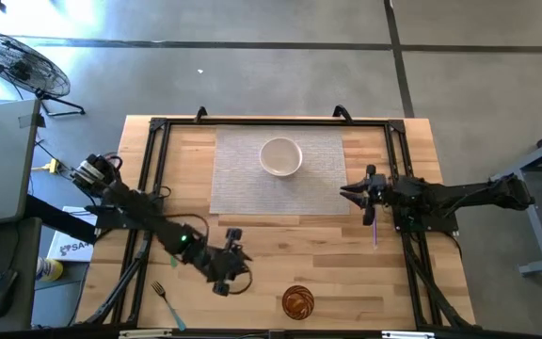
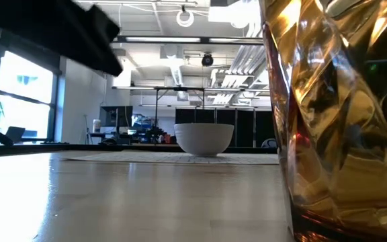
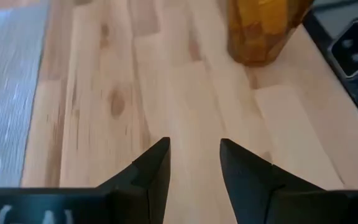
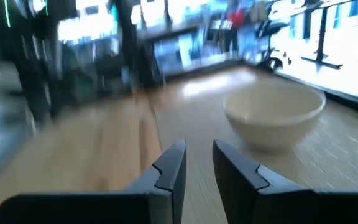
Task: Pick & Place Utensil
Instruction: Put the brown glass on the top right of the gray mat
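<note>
A fork with a teal handle point(image 1: 167, 303) lies flat on the wood near the table's front left. A thin purple utensil point(image 1: 374, 234) lies on the table at the right, partly under my right arm. My left gripper point(image 1: 241, 267) point(image 3: 194, 163) is open and empty, low over bare wood between the fork and an amber glass point(image 1: 297, 301). My right gripper point(image 1: 346, 193) point(image 4: 199, 163) is open by a narrow gap and empty. It hovers at the right edge of the grey placemat point(image 1: 243, 184) and points toward the white bowl point(image 1: 280, 156) point(image 4: 273, 115).
The bowl stands on the placemat at the table's far middle and shows in the low view point(image 2: 205, 138). The amber glass stands near the front edge point(image 3: 266, 28) and fills the right of the low view point(image 2: 334, 121). A black frame point(image 1: 153, 188) rims the table.
</note>
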{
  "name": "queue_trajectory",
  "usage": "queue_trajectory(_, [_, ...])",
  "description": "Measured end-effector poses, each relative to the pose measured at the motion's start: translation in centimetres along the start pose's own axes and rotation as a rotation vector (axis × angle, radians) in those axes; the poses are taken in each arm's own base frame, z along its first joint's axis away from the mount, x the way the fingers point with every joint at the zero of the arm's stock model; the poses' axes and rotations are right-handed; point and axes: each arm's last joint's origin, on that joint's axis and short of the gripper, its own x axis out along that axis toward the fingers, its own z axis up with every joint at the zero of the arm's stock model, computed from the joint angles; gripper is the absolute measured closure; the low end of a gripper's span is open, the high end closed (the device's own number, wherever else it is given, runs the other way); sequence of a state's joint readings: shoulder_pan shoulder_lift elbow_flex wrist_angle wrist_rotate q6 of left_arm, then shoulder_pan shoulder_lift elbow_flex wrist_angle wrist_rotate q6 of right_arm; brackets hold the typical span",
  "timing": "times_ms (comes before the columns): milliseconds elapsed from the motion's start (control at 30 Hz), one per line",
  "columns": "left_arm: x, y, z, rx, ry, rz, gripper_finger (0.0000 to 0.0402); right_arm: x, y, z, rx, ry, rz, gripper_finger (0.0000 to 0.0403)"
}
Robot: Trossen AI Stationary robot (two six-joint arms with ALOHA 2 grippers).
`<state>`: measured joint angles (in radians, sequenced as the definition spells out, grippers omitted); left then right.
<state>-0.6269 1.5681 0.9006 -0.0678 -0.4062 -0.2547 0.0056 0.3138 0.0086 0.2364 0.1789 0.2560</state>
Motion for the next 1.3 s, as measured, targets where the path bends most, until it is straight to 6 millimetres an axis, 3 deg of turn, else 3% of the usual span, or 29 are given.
queue_trajectory(200, [-0.5,-1.7,-3.2,-0.072,-0.055,0.049,0.0266,-0.1,0.3,1.3,0.107,-0.135,0.016,0.0329])
queue_trajectory(300, [-0.6,-2.1,-3.7,-0.093,-0.088,0.039,0.0266,-0.1,0.4,1.7,0.17,-0.167,0.06,0.0329])
queue_trajectory(400, [-0.6,-2.1,-3.6,-0.102,-0.1,0.034,0.0266,-0.3,1.0,1.8,0.208,-0.149,0.209,0.0329])
queue_trajectory(633, [-0.6,-2.0,-3.6,-0.109,-0.105,0.054,0.0266,0.0,3.1,1.1,0.234,-0.068,0.365,0.0329])
queue_trajectory(967, [-0.6,-1.9,-3.3,-0.14,-0.149,0.084,0.0266,0.4,7.3,-1.0,0.204,0.103,0.387,0.0328])
queue_trajectory(1300, [-0.7,-1.8,-2.8,-0.161,-0.207,0.139,0.0266,1.5,13.4,-1.9,0.129,0.251,0.399,0.0318])
